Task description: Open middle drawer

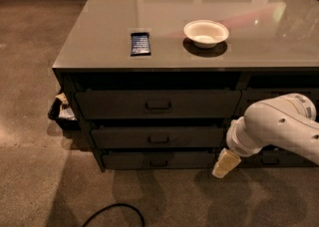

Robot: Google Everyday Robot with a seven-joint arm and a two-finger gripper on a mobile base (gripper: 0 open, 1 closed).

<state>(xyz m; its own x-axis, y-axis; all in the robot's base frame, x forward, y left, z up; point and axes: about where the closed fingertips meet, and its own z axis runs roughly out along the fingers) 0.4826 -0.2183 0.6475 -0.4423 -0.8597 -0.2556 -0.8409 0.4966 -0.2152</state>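
The middle drawer (pixel 158 138) is a wide dark drawer with a small loop handle (pixel 158 140) at its centre. It sits closed between a taller drawer (pixel 157 104) above and a slimmer drawer (pixel 158 160) below. My gripper (pixel 225 164) is a cream-coloured tip at the end of the white arm (pixel 279 126). It hangs low, at the right end of the drawer stack, level with the bottom drawer. It is to the right of the middle drawer's handle and lower, and touches no handle.
On the grey countertop (pixel 99 47) lie a blue packet (pixel 140 43) and a white bowl (pixel 206 33). A dark bin with rubbish (pixel 62 114) stands at the cabinet's left side. A black cable (pixel 114 211) lies on the floor in front. More drawers (pixel 276 96) sit behind my arm.
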